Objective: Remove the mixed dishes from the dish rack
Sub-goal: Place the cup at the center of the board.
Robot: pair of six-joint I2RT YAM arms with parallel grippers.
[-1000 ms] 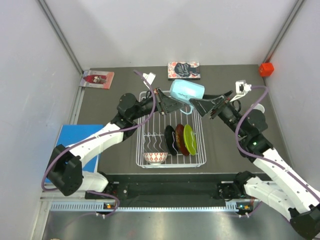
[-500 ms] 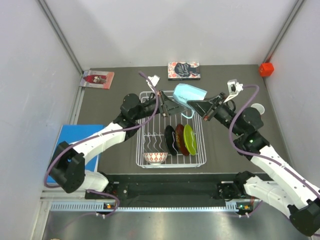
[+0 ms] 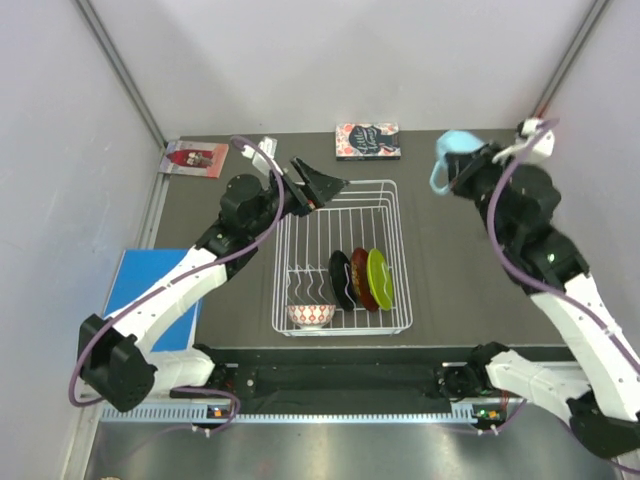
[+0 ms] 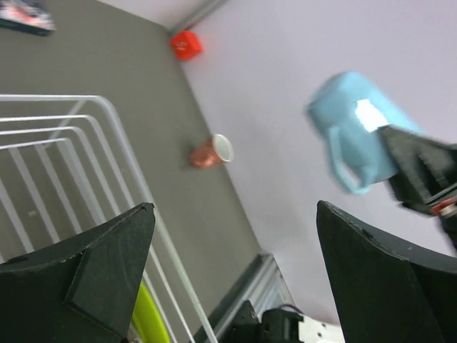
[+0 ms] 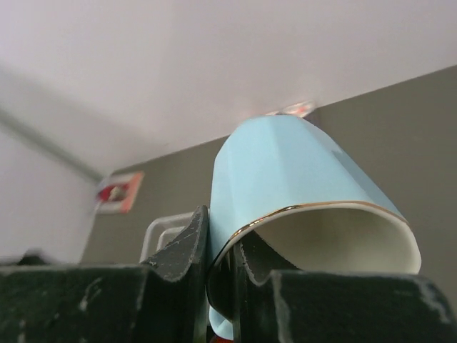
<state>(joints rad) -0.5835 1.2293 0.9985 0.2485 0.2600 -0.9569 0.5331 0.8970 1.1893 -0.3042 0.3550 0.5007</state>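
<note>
dark grey table (image 3: 450,290) between pale walls, with the dish rack (image 3: 370,182) set at its centre. the light-blue mug (image 3: 448,152) is gripped by its rim in the right gripper (image 5: 223,239) — jaws clenched on the mug's wall — and is held raised above the table, off the rack's far right corner. the left gripper (image 3: 320,182) is spread wide with nothing in it, over the rack's far left corner. step judged: mug being carried out for set-down. next, a bare patch right of the rack would have to be reached, the mug lowered and let go, and the salmon-pink mug (image 4: 212,151) on the table there avoided. counted — two mugs, three plates on edge in the rack (black plate (image 3: 342,280), red floral plate (image 3: 359,279), lime-green plate (image 3: 377,278)), one bowl (image 3: 311,316) at the near end. four dishes are left to unload.
</note>
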